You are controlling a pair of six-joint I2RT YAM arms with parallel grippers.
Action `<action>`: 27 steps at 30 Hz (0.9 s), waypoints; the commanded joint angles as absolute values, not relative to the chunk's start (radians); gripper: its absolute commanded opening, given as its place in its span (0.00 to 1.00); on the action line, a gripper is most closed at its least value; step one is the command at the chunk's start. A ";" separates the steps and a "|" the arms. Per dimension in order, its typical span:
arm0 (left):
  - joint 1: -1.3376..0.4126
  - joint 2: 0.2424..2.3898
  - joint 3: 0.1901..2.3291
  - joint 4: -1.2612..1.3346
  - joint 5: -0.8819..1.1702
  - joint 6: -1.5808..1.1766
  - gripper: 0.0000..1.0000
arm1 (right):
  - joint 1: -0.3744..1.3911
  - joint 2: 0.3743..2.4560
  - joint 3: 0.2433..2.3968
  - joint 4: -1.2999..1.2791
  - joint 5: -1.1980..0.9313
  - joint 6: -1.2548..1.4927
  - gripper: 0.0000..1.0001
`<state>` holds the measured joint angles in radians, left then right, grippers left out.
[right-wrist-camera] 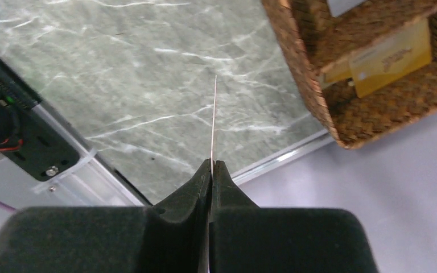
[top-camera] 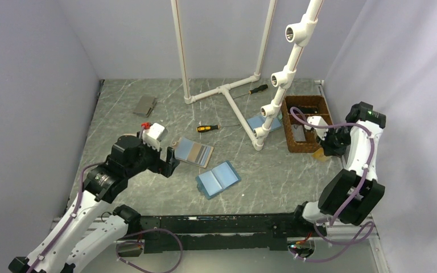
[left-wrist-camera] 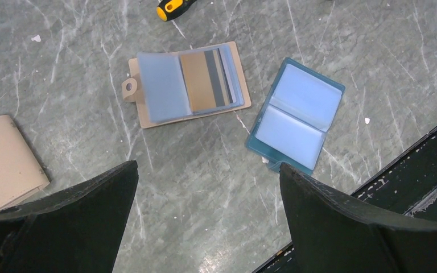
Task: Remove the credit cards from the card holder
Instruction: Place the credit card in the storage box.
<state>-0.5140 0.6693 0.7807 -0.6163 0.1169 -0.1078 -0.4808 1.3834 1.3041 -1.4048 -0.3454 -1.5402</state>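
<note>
Card holder (left-wrist-camera: 189, 83) lies open, blue panels tan-edged; left jaws apart, right jaws pinching card (right-wrist-camera: 214, 125).

We find the tabletop (left-wrist-camera: 205, 187) a grey-green marble-look surface, smooth, with a soft sheen. The card holder (left-wrist-camera: 188, 85) has a matt tan, leather-like cover; its blue-grey sleeves look like faintly glossy translucent plastic. The light-blue bifold (left-wrist-camera: 296, 116) shows shiny clear plastic pockets in a teal border. The basket (right-wrist-camera: 370, 119) is coarse brown woven wicker. The fingers (left-wrist-camera: 341, 222) of the left end effector (left-wrist-camera: 207, 168) are matt black, finely grained. The card (right-wrist-camera: 214, 119) pinched in the right end effector (right-wrist-camera: 211, 168) shows a yellow face; we cannot tell its material.
</note>
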 commanded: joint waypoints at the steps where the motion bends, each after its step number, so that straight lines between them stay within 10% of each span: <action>1: -0.508 0.647 0.793 -0.615 0.096 -0.086 0.99 | -0.500 1.410 1.368 -1.302 -0.328 -1.488 0.00; 27: -0.494 0.646 0.790 -0.617 0.100 -0.087 0.99 | -0.515 1.712 1.682 -1.275 -0.384 -1.386 0.00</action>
<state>-0.5022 0.6498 0.7807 -0.6182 0.1070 -0.1051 -0.5110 1.6783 1.6119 -1.2793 -0.3504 -1.4078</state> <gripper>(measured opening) 0.994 0.008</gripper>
